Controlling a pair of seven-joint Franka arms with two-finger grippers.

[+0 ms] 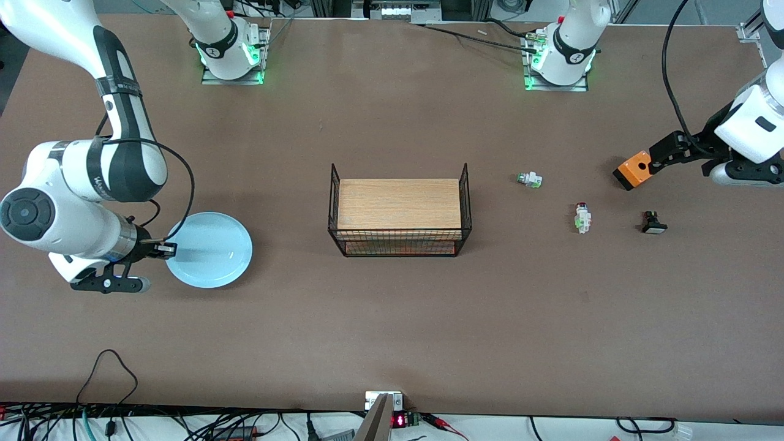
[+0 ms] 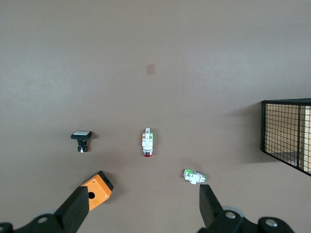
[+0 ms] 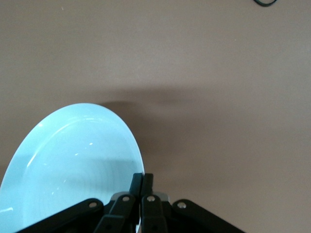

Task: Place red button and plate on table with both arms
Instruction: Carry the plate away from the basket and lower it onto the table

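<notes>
While right pincer (image 1: pixel 164 249) pinched the plate (image 1: pixel 211 248) rim, plate low over desk (image 1: pixel 392 331) at right arm's end, I judged release due next. Left pincer (image 2: pixel 141 206) gaped wide above red button (image 1: pixel 582 218), already lying on desk. Basket (image 1: pixel 399 211), orange box (image 1: pixel 634 169), 2 other switches nearby, none blocking.

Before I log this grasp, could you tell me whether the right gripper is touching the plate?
Touching. In the right wrist view the right gripper has its jaws shut on the rim of the plate, with no gap showing.
</notes>
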